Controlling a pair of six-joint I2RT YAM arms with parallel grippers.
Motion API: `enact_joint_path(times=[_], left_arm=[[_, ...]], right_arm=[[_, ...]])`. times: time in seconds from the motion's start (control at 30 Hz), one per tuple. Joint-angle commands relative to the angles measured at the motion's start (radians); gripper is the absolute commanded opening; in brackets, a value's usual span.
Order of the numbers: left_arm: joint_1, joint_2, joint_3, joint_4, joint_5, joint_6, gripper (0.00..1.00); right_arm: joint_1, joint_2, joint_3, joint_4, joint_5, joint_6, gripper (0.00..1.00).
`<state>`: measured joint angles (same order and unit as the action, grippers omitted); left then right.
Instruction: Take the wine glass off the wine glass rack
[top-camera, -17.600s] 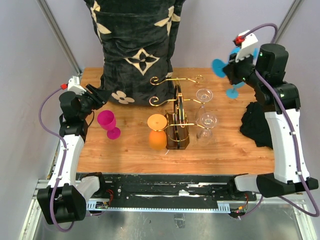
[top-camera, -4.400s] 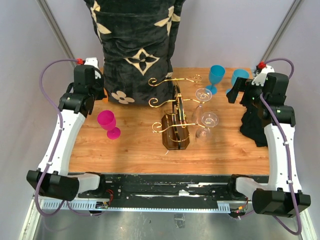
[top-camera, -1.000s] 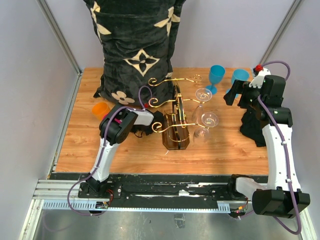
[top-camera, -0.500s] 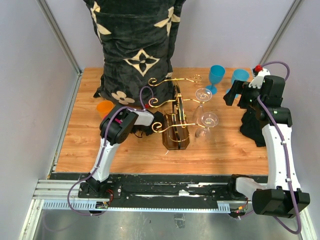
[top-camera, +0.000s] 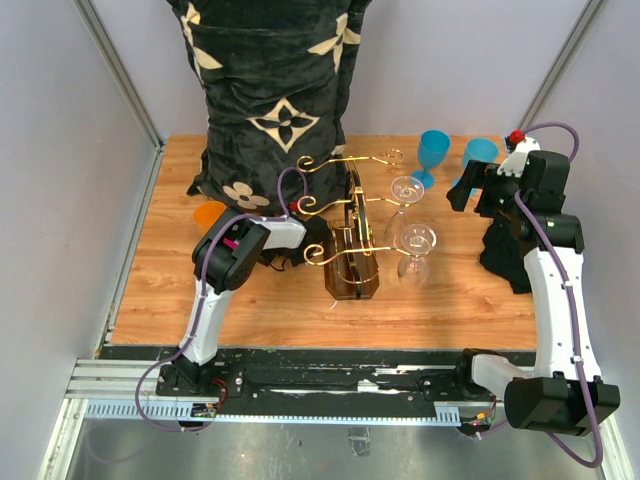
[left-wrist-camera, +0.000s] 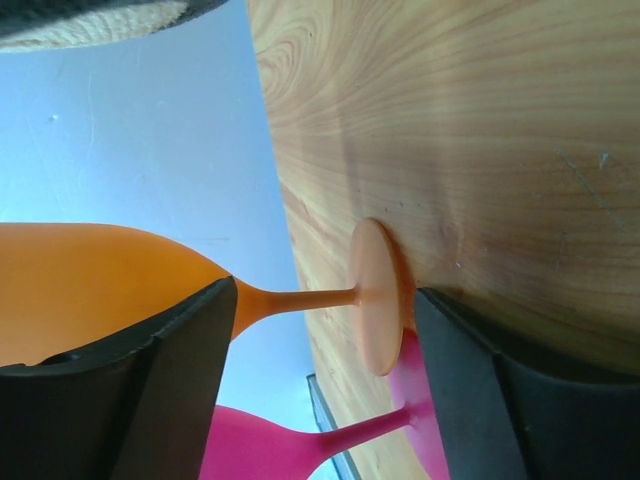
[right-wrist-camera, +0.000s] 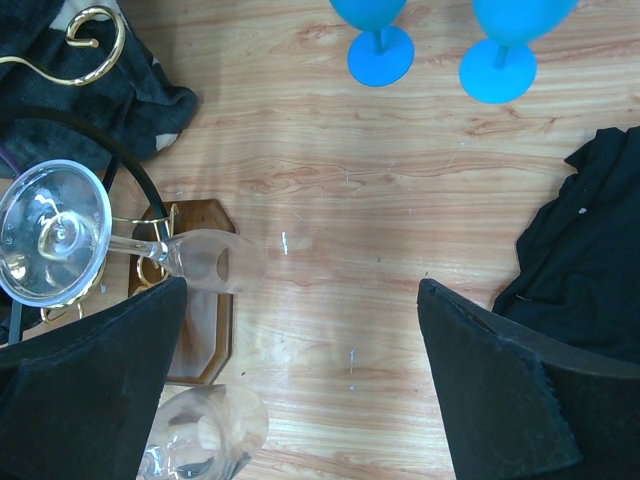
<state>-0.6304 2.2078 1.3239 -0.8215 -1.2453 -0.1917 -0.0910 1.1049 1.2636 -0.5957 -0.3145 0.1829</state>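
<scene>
Left gripper (left-wrist-camera: 322, 300): sat spread either side of the orange wine glass (left-wrist-camera: 100, 280) stem, pinched nothing.
Orange wine glass: stood foot-down on the table (left-wrist-camera: 480, 120), pink glass (left-wrist-camera: 270, 445) just beside.
Wine glass rack (top-camera: 352, 250): mid-table, right of the orange one; two clear glasses (top-camera: 415, 240) hung on its right side.
Right gripper (right-wrist-camera: 300, 290): gaped wide, held nothing, near the blue glasses (right-wrist-camera: 380, 52).

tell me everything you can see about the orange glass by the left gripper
The orange glass is an opaque, plastic-looking goblet: rounded bowl, thin stem, flat round foot. It stands upright, foot flat on the wooden table, at its left, near a corner of the black cushion. The left gripper is open around it, fingers either side of the stem and clear of it; contact with the bowl cannot be told. A pink glass stands right beside it.
</scene>
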Motion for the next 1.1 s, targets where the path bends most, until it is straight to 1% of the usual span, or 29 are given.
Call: enact_joint_path(times=[0.0,0.03,0.07,0.2,0.27,0.47,0.77,1.07], left_arm=[[-0.014,-0.001,-0.009,0.202,0.316,-0.052,0.83],[-0.014,-0.005,-0.009,0.213,0.331,-0.039,0.89],[-0.015,-0.009,-0.008,0.218,0.338,-0.033,0.91],[-0.014,-0.02,0.0,0.236,0.393,-0.01,0.96],[-0.014,-0.024,0.003,0.245,0.419,-0.004,0.97],[-0.012,-0.042,0.003,0.264,0.438,0.018,0.98],[0.015,-0.12,-0.028,0.328,0.567,0.028,0.98],[0.055,-0.217,-0.091,0.409,0.696,0.051,0.97]], right_arm=[[0.008,-0.001,-0.007,0.023,-0.009,-0.004,0.98],[0.008,-0.001,-0.008,0.023,-0.01,-0.003,0.99],[0.008,-0.002,-0.009,0.023,-0.011,-0.003,0.98],[0.008,-0.004,-0.01,0.024,-0.008,-0.005,0.99],[0.008,-0.006,-0.009,0.023,-0.006,-0.005,0.98],[0.008,-0.006,-0.012,0.023,-0.005,-0.006,0.99],[0.008,-0.006,-0.013,0.024,-0.003,-0.007,0.99],[0.008,-0.003,-0.019,0.027,0.002,-0.007,0.99]])
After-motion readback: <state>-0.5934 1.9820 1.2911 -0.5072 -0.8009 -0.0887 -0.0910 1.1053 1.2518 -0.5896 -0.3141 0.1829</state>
